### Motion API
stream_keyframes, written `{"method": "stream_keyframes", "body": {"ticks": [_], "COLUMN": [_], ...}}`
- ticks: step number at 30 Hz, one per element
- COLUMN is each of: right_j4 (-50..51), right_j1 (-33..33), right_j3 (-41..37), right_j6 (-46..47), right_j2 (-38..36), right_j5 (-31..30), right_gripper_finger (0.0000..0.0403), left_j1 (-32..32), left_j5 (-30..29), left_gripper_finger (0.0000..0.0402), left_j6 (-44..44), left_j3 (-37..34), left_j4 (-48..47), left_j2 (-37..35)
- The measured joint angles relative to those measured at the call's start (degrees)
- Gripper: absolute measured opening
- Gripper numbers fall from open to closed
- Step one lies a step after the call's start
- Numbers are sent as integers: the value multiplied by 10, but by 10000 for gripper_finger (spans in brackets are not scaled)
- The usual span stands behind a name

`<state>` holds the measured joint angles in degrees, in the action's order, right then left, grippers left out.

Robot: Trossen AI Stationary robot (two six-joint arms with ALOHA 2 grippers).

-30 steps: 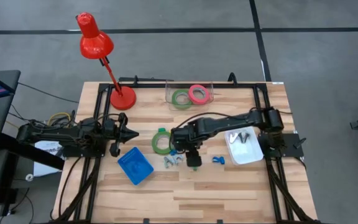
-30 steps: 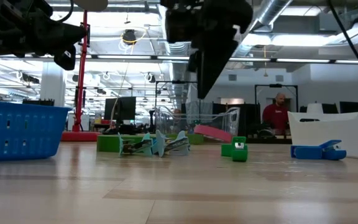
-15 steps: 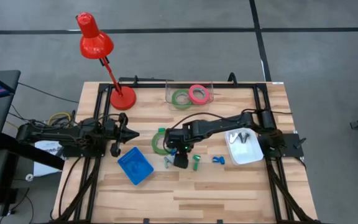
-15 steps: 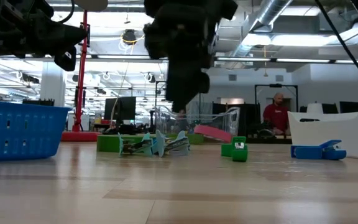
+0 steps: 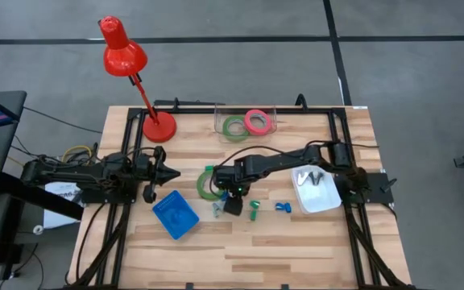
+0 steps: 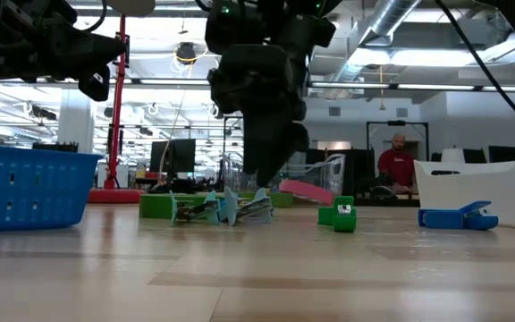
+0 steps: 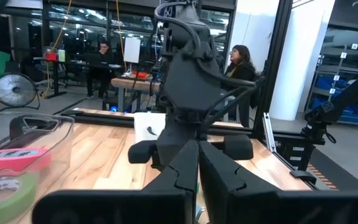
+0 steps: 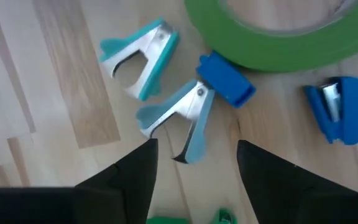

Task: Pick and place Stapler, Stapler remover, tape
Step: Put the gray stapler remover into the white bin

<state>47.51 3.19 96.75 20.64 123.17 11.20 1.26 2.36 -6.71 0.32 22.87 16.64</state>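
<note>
**Right gripper spread above the staple removers**

Printed labels are visible inside the pink-red and green tape rolls in the tray.

The right gripper (image 5: pixel 232 203) hangs over the middle of the tabletop (image 5: pixel 296 242), fingers (image 8: pixel 126 174) spread apart and holding nothing. Directly beneath lie two teal staple removers (image 8: pixel 178 121), jaws pointing toward the gripper, long axes roughly parallel. A small blue stapler (image 8: pixel 225 79) touches the edge of a green tape ring (image 8: pixel 278 37); a second blue stapler (image 8: pixel 337 109) lies just beside that ring.

Two further tape rings, green (image 5: pixel 234 127) and pink-red (image 5: pixel 257 122), lie flat in a clear tray (image 5: pixel 219 122) at the far edge.

The left gripper (image 5: pixel 167 172) waits at the left side, clenched and empty.
</note>
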Motion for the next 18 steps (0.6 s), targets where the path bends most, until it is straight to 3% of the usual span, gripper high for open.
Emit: {"method": "stream_keyframes", "body": {"ticks": [18], "right_j4": [-2], "right_j1": [-10], "right_j3": [-18], "right_j6": [-11], "right_j2": [0], "right_j5": [38], "right_gripper_finger": [136], "left_j1": [0], "left_j5": [0], "left_gripper_finger": [8], "left_j6": [0], "left_j3": [0], "left_j4": [4], "left_j2": [0]}}
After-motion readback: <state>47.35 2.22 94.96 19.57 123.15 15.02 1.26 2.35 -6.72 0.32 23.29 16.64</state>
